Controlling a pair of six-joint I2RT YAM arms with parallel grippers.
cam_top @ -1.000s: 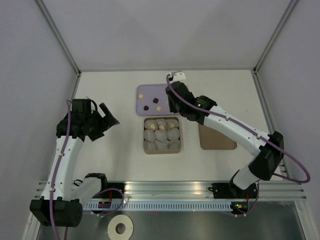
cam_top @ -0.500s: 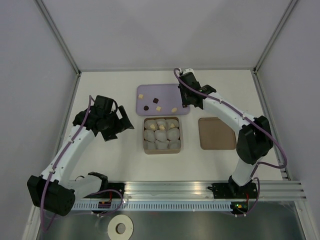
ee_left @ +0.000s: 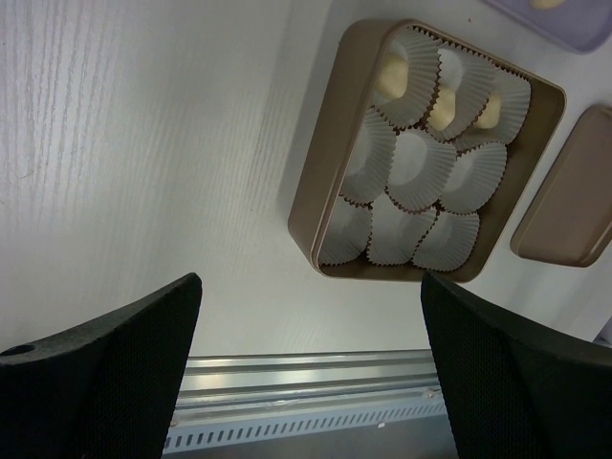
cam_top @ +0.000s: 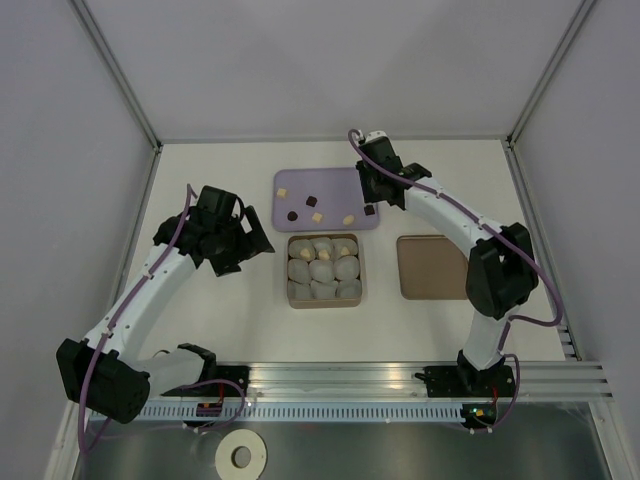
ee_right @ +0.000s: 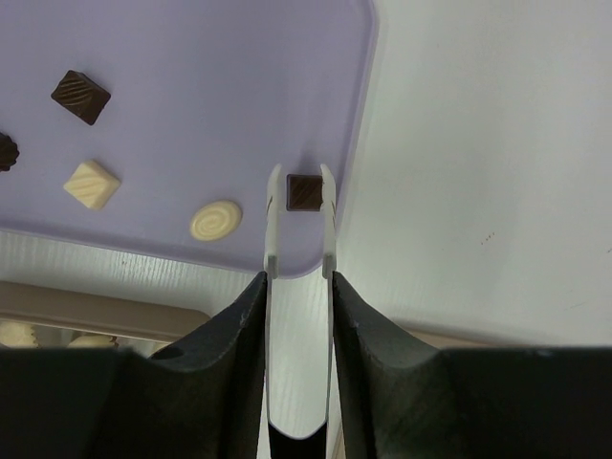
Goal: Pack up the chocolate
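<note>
On the lilac tray (cam_top: 330,180) lie several loose chocolates, pale and dark. My right gripper (ee_right: 302,196) is partly open above a dark square chocolate (ee_right: 304,191) at the tray's right edge (cam_top: 370,210). Near it lie a pale round piece (ee_right: 216,219), a pale square (ee_right: 92,184) and another dark square (ee_right: 80,97). The tan box (cam_top: 290,272) holds white paper cups, and three back cups hold pale chocolates (ee_left: 442,100). My left gripper (cam_top: 258,235) hangs open left of the box (ee_left: 330,143), holding nothing.
The flat brown lid (cam_top: 433,268) lies right of the box, also visible in the left wrist view (ee_left: 569,201). A metal rail (cam_top: 330,375) runs along the near table edge. White walls close off the back and both sides.
The right gripper moved a little further right, to the tray's right edge, uncovering the pale round piece. The left arm swung right, toward the box, and stayed open.
</note>
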